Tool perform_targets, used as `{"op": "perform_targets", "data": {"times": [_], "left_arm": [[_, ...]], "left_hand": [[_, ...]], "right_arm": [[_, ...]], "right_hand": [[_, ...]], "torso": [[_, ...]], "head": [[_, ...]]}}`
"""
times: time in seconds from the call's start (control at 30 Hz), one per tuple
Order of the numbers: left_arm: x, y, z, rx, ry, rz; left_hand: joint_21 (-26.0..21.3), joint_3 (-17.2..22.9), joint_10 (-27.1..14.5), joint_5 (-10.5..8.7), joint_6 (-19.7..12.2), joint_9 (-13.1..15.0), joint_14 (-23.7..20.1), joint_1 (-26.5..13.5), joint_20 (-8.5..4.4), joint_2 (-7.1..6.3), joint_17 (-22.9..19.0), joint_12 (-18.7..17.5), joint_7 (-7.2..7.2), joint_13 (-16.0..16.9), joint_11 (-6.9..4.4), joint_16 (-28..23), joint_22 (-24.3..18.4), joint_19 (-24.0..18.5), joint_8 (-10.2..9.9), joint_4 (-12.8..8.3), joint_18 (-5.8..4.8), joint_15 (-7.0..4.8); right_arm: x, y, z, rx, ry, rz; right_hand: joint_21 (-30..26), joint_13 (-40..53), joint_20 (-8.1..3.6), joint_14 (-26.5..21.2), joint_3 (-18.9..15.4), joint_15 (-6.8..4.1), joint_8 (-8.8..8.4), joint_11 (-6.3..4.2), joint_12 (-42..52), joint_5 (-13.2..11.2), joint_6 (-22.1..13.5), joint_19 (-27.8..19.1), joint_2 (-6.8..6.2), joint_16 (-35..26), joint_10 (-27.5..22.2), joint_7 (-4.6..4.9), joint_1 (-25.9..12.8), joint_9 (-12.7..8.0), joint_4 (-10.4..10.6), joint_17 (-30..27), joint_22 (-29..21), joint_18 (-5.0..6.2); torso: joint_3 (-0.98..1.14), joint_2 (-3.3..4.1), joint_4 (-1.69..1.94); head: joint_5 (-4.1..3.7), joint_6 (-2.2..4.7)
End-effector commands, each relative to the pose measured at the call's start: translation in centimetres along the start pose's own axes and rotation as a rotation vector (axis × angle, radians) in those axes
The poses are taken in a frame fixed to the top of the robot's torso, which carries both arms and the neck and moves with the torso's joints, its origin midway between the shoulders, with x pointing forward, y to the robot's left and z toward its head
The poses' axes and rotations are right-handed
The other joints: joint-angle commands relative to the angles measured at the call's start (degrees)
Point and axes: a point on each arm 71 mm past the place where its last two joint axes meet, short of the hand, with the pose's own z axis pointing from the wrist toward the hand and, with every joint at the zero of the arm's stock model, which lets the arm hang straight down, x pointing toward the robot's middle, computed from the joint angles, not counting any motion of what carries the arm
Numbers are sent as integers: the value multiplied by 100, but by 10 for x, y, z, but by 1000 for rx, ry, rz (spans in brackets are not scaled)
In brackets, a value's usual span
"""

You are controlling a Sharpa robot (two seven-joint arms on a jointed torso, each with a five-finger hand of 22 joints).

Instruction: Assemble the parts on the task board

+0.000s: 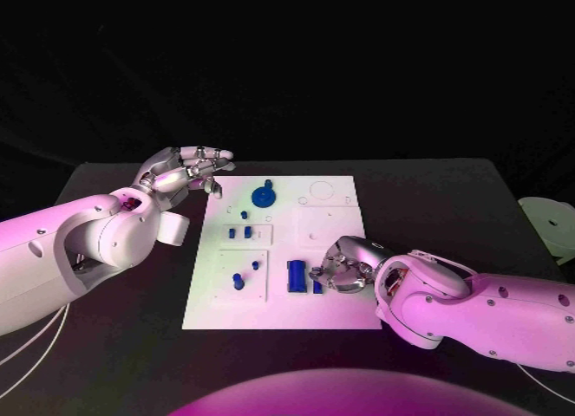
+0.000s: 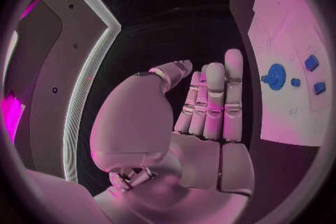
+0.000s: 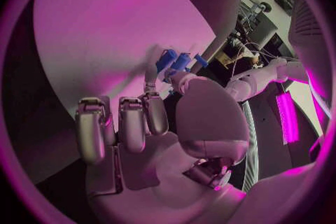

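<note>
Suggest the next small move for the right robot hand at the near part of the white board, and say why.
Probably open the fingers and leave the small blue upright piece on the board. The right robot hand sits over the white task board's near section, fingertips beside that piece and the taller dark blue block, though a firm grip isn't visible. The left robot hand hovers open off the board's far-left corner.
</note>
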Motion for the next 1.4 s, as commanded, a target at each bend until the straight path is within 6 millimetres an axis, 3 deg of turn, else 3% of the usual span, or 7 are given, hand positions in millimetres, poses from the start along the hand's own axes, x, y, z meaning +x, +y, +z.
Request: {"op": "perform_targets", "data": {"times": [0.03,0.13,0.2,0.6,0.9,1.4], "left_arm": [[3,-1,0,5,22,0],[3,-1,0,5,22,0],[3,-1,0,4,22,0],[3,-1,0,3,26,5],[2,-1,0,1,27,8],[1,0,0,0,27,9]], "left_hand": [[-38,14,-37,36,-38,-4,-28,8,-12,67,-9,26,-5,5,-15,1,-7,45,36,9,39,2],[-38,14,-37,36,-38,-4,-28,8,-12,67,-9,26,-5,5,-15,1,-7,45,36,9,39,2],[-38,17,-39,37,-39,-4,-28,12,-12,70,-9,28,-6,6,-16,1,-7,45,37,7,39,2],[-38,17,-39,37,-39,-4,-28,12,-12,70,-9,28,-6,6,-16,1,-7,45,37,7,39,2],[-39,23,-43,39,-40,-5,-30,18,-13,76,-12,33,-5,6,-16,1,-8,46,39,4,39,1],[-40,27,-45,40,-41,-5,-30,22,-14,79,-13,36,-5,6,-16,2,-9,47,40,2,39,1]], "right_arm": [[2,1,0,-10,10,-20],[2,1,0,-10,8,-19],[2,1,0,-11,8,-19],[0,0,-3,-15,9,-24],[-1,-3,-10,-36,38,-31],[0,-7,-16,-46,68,-31]], "right_hand": [[25,714,-16,482,-61,-31,-15,-22,39,-159,13,534,13,41,185,28,-104,-11,67,811,1451,-84],[33,724,-16,485,-140,-33,-12,-24,46,-227,18,536,32,45,190,26,-216,-17,78,822,1453,-86],[40,732,-24,486,-368,-45,1,-33,43,253,26,538,-1,49,193,15,-406,-13,72,832,1454,-87],[38,744,-30,487,-516,-46,7,-40,50,260,21,538,-38,51,198,8,-426,-12,57,839,1454,-87],[59,762,-33,490,-777,-49,20,-42,56,-84,19,544,-101,57,205,5,-240,-13,69,856,1459,-91],[68,767,-33,492,-885,-50,23,-44,55,-190,18,547,-106,61,207,1,-220,-17,60,867,1462,-93]], "torso": [[4,-3,-2],[5,-3,-5],[4,-3,-4],[4,-3,2],[4,-3,-11],[3,-4,2]], "head": [[9,3],[12,5],[11,7],[1,7],[24,10],[21,14]]}}
